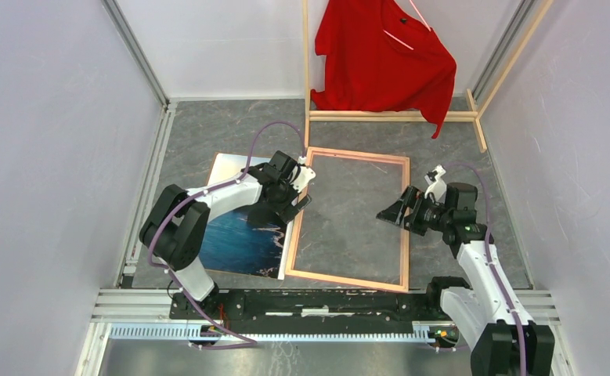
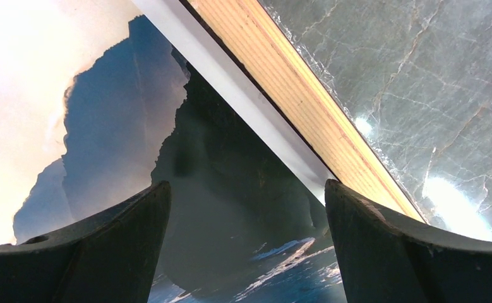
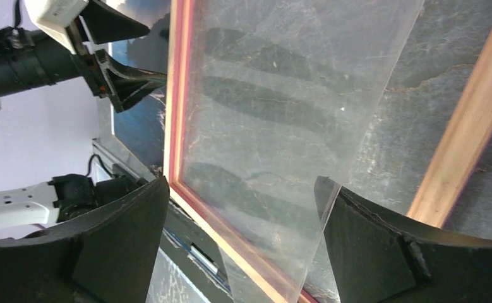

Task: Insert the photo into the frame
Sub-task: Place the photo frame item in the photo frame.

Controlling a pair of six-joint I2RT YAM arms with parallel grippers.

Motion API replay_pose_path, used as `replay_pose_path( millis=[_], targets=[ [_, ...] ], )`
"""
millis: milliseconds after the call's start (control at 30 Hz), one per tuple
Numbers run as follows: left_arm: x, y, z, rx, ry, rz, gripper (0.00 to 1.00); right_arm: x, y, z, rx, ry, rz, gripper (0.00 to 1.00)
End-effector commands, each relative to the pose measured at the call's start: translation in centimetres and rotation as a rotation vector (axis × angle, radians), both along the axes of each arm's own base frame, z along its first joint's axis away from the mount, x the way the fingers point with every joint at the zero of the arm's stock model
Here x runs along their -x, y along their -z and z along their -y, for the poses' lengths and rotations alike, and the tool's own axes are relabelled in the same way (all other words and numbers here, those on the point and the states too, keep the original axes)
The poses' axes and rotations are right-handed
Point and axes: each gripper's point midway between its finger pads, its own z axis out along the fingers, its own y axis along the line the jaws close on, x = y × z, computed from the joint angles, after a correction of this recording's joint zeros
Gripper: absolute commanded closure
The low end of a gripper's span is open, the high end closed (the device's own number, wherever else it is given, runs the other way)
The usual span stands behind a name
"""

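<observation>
Holding our left claw (image 1: 302,193) (image 2: 246,189) spread wide and empty, we hover over the seam where the photo (image 1: 235,239) (image 2: 123,126) meets the frame's (image 1: 295,235) (image 2: 306,107) left rail. Our right claw (image 1: 394,205) (image 3: 243,183), also spread and gripping nothing, hangs by the frame's right rail, with the edge of a clear pane (image 3: 294,95) between its fingers. The photo lies face up toward the worktop's (image 1: 207,133) left edge, outside the frame, which lies flat mid-worktop. A red shirt (image 1: 388,55) hangs at the far edge.

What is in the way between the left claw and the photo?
Nothing that shows. The left gripper hangs open right above the photo, next to the frame's edge.
</observation>
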Motion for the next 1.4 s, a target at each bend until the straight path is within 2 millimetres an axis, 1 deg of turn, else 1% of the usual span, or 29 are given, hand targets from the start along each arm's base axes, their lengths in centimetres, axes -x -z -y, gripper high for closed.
replay_pose_path(
  millis=[0,133,267,367,433,500,633,667,833,867,1033,1133,1367],
  targets=[
    [-0.7,-1.5,0.8,0.051,0.030,0.046,0.03,-0.9,-3.0,-1.3,-0.105,-0.024,0.079,0.08],
    [-0.4,-1.2,0.8,0.052,0.033,0.034,0.03,-1.3,-5.0,-1.8,-0.164,-0.029,0.116,0.11],
    [-0.4,-1.2,0.7,0.051,0.032,0.038,0.03,-1.8,-8.0,-2.3,-0.224,-0.036,0.219,0.17],
    [-0.4,-1.4,0.8,0.059,0.028,0.033,0.03,-1.8,-9.4,-2.5,-0.254,-0.042,0.261,0.22],
    [-0.4,-1.6,1.0,0.077,0.021,0.021,0.03,-1.7,-9.5,-2.7,-0.265,-0.041,0.256,0.29],
    [-0.5,-1.8,0.9,0.100,0.004,0.001,0.04,-1.9,-10.4,-2.8,-0.276,-0.044,0.292,0.33],
    [-1.1,-2.1,0.4,0.133,-0.032,-0.017,0.04,-2.1,-11.5,-2.9,-0.281,-0.043,0.336,0.36],
    [-1.1,-2.0,0.3,0.133,-0.033,-0.018,0.04,-1.9,-11.6,-3.4,-0.290,-0.061,0.334,0.37],
    [-1.0,-1.7,0.2,0.129,-0.035,-0.027,0.05,-1.7,-12.2,-4.4,-0.332,-0.071,0.330,0.54],
    [-1.0,-1.7,0.1,0.128,-0.035,-0.028,0.04,-1.8,-12.4,-4.4,-0.334,-0.068,0.335,0.55],
    [-0.8,-1.4,0.2,0.134,-0.036,-0.037,0.05,-2.0,-13.3,-5.3,-0.336,-0.085,0.353,0.59],
    [-0.6,-1.0,0.2,0.139,-0.042,-0.050,0.05,-2.1,-13.7,-5.6,-0.348,-0.088,0.352,0.60],
    [-0.1,-0.1,0.0,0.133,-0.044,-0.066,0.06,-2.3,-15.2,-6.3,-0.372,-0.093,0.376,0.64]
  ],
)
